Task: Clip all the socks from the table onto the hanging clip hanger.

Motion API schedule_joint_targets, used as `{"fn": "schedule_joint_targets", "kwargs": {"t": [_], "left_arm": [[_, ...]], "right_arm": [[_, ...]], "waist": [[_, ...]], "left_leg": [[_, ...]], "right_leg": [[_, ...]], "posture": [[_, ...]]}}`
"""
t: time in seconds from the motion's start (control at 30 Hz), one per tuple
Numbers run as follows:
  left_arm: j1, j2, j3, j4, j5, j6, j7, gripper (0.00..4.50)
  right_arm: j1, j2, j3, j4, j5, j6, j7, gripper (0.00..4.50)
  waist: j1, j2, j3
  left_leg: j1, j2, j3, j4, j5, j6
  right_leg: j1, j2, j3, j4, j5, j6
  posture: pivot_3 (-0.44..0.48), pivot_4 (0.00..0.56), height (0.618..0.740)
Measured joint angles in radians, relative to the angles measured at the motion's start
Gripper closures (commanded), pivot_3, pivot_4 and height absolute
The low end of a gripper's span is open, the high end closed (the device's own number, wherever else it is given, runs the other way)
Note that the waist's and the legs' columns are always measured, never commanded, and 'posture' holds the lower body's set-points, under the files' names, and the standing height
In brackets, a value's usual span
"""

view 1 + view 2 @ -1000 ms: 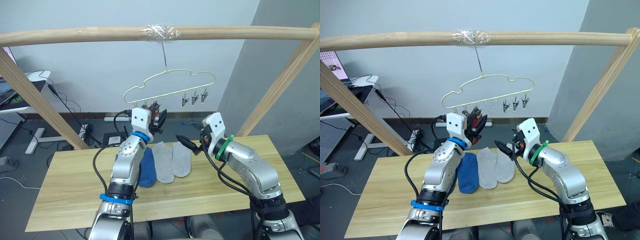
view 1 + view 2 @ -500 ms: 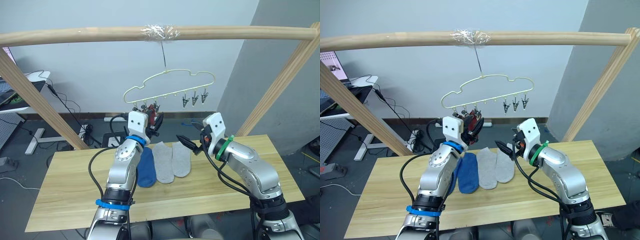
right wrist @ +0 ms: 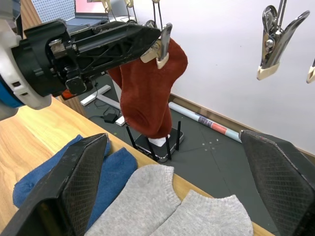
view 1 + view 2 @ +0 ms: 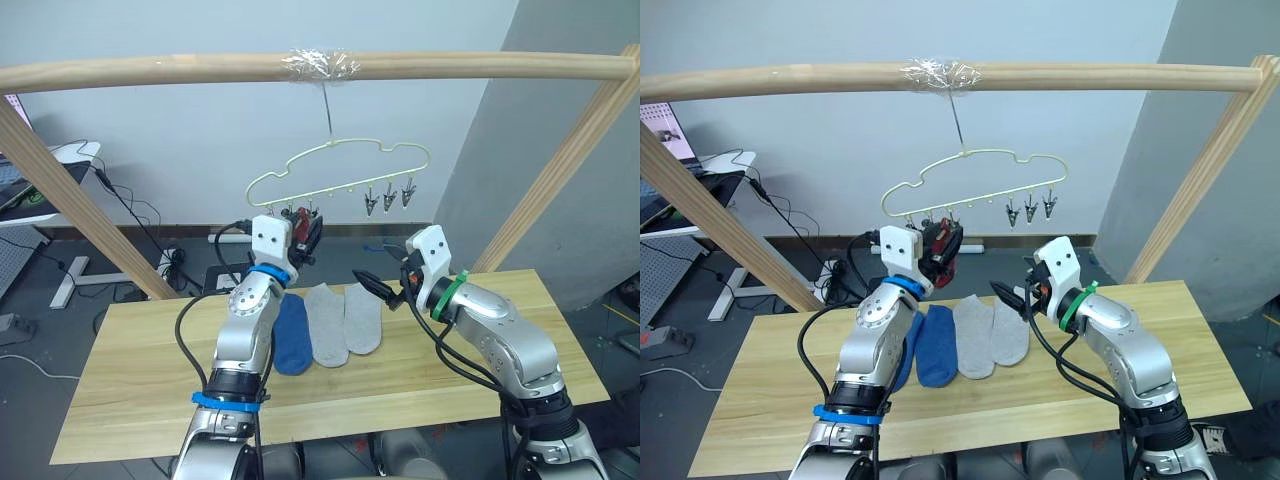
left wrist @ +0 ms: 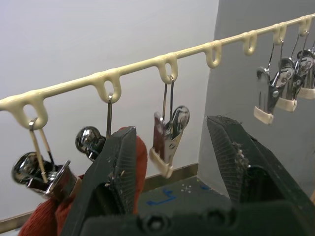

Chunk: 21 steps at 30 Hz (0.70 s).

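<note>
So your left gripper (image 5: 172, 162), fingers apart, sits at the clip hanger (image 4: 340, 165), where rust red socks (image 3: 147, 93) already hang. Your right gripper (image 3: 182, 162) is spread wide, empty. Blue socks (image 4: 935, 345) and grey socks (image 4: 990, 335) remain mid-table (image 4: 130, 390).

a lab — floor cables (image 4: 150, 215), laptop desk (image 4: 700, 175), wooden pole frame (image 4: 150, 70)

silver arms; blue, green wrist rings; black cables

Left hand (image 4: 307, 232) raised at clip hanger (image 4: 340, 170), 4 socks (image 4: 328, 322) below.
</note>
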Motion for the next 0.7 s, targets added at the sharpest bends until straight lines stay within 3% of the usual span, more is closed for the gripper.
{"fn": "schedule_joint_targets", "kwargs": {"t": [0.7], "left_arm": [[-0.080, -0.030, -0.002, 0.118, 0.001, -0.053, -0.026, 2.02]], "right_arm": [[0.000, -0.004, -0.005, -0.002, 0.001, 0.005, -0.005, 0.00]], "waist": [[-0.003, 0.000, 0.000]], "left_leg": [[0.000, 0.000, 0.000, 0.000, 0.000, 0.000]], "right_leg": [[0.000, 0.000, 0.000, 0.000, 0.000, 0.000]], "posture": [[-0.207, 0.116, 0.740]]}}
